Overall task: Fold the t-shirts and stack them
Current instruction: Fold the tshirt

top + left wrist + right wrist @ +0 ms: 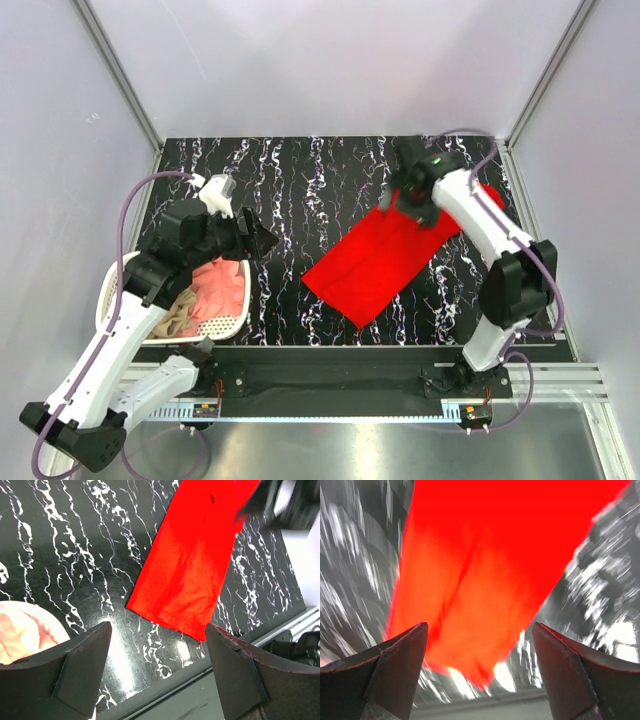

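A red t-shirt [385,258] lies folded into a long strip on the black marbled table, running from the far right toward the near middle. It also shows in the left wrist view [192,565] and in the right wrist view [485,580]. My right gripper [412,205] hovers over the strip's far end, jaws open and empty. My left gripper [262,240] is open and empty, held above the table left of the shirt. A pink t-shirt [222,285] and a beige one [180,315] lie crumpled in a white basket [225,325].
The basket stands at the table's near left corner, partly under my left arm; its pink contents show in the left wrist view [25,635]. The table's near edge [200,680] runs close to the shirt's near end. Grey walls enclose the table.
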{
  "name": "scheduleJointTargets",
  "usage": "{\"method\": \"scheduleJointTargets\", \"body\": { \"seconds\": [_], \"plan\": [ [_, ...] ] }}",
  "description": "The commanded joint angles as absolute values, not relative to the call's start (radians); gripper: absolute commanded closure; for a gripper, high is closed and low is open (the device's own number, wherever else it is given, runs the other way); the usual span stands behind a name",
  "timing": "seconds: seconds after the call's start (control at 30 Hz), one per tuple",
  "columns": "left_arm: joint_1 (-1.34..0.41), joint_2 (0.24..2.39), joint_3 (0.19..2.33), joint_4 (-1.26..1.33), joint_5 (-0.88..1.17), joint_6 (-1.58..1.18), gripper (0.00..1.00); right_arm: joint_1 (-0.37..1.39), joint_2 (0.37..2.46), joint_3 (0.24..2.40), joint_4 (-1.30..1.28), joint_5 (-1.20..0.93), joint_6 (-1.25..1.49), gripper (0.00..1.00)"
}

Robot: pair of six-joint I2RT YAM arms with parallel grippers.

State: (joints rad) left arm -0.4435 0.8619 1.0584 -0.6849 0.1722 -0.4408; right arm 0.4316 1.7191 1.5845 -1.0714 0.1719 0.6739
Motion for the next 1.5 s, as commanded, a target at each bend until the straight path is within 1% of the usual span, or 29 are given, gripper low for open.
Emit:
{"method": "scheduleJointTargets", "body": {
  "seconds": [0.0, 0.03, 0.07, 0.1, 0.13, 0.17, 0.2, 0.27, 0.3, 0.4, 0.47, 0.57, 0.63, 0.77, 0.8, 0.9, 0.97, 1.1, 1.2, 1.3, 1.33, 1.4, 1.47],
  "plan": [
    [-0.437, 0.885, 1.092, -0.634, 0.222, -0.411, 0.18, 0.258, 1.856, 1.725, -1.059, 0.235, 0.722, 0.06],
    [-0.437, 0.897, 1.097, -0.646, 0.224, -0.399, 0.19, 0.229, 1.900, 1.771, -1.058, 0.245, 0.726, 0.06],
    [-0.437, 0.902, 1.107, -0.653, 0.222, -0.394, 0.18, 0.191, 2.002, 1.826, -1.089, 0.261, 0.727, 0.06],
    [-0.436, 0.908, 1.111, -0.660, 0.221, -0.387, 0.18, 0.177, 2.057, 1.950, -1.106, 0.281, 0.729, 0.06],
    [-0.436, 0.911, 1.115, -0.673, 0.218, -0.384, 0.18, 0.166, 2.110, 2.013, -1.123, 0.303, 0.723, 0.05],
    [-0.436, 0.911, 1.117, -0.679, 0.216, -0.382, 0.18, 0.158, 2.216, 2.079, -1.152, 0.305, 0.719, 0.05],
    [-0.436, 0.911, 1.117, -0.686, 0.213, -0.382, 0.19, 0.144, 2.267, 2.215, -1.167, 0.304, 0.715, 0.05],
    [-0.436, 0.913, 1.118, -0.701, 0.210, -0.380, 0.19, 0.143, 2.401, 2.343, -1.199, 0.328, 0.704, 0.05],
    [-0.434, 0.911, 1.118, -0.706, 0.206, -0.380, 0.18, 0.143, 2.442, 2.453, -1.212, 0.331, 0.697, 0.05],
    [-0.433, 0.919, 1.117, -0.718, 0.190, -0.374, 0.18, 0.140, 2.554, 2.572, -1.247, 0.350, 0.695, 0.06],
    [-0.430, 0.928, 1.120, -0.715, 0.180, -0.371, 0.18, 0.140, 2.574, 2.550, -1.205, 0.338, 0.681, 0.05],
    [-0.425, 0.953, 1.120, -0.693, 0.184, -0.373, 0.18, 0.144, 2.580, 2.453, -1.117, 0.324, 0.626, 0.06],
    [-0.420, 0.982, 1.124, -0.678, 0.192, -0.371, 0.18, 0.161, 2.594, 2.428, -1.086, 0.301, 0.551, 0.07],
    [-0.410, 1.032, 1.129, -0.655, 0.210, -0.370, 0.18, 0.233, 2.678, 2.516, -1.049, 0.267, 0.341, 0.08],
    [-0.405, 1.043, 1.129, -0.650, 0.215, -0.368, 0.18, 0.253, 2.692, 2.566, -1.045, 0.259, 0.313, 0.08],
    [-0.393, 1.081, 1.129, -0.634, 0.233, -0.370, 0.18, 0.285, 2.714, 2.603, -0.991, 0.134, 0.321, 0.08],
    [-0.376, 1.106, 1.134, -0.637, 0.250, -0.371, 0.18, 0.313, 2.730, 2.643, -0.933, 0.115, 0.324, 0.08],
    [-0.364, 1.137, 1.158, -0.655, 0.265, -0.371, 0.18, 0.399, 2.752, 2.715, -0.822, -0.024, 0.342, 0.07],
    [-0.362, 1.144, 1.160, -0.653, 0.262, -0.377, 0.18, 0.422, 2.721, 2.746, -0.778, -0.050, 0.385, 0.04],
    [-0.362, 1.149, 1.155, -0.643, 0.270, -0.377, 0.18, 0.414, 2.625, 2.709, -0.785, -0.040, 0.425, 0.03],
    [-0.362, 1.147, 1.147, -0.638, 0.276, -0.377, 0.18, 0.405, 2.567, 2.682, -0.816, -0.022, 0.416, 0.02],
    [-0.362, 1.138, 1.137, -0.618, 0.284, -0.377, 0.18, 0.393, 2.517, 2.665, -0.869, 0.036, 0.413, 0.02],
    [-0.362, 1.138, 1.118, -0.601, 0.296, -0.376, 0.18, 0.368, 2.453, 2.640, -0.968, 0.041, 0.420, 0.02]
  ]
}}
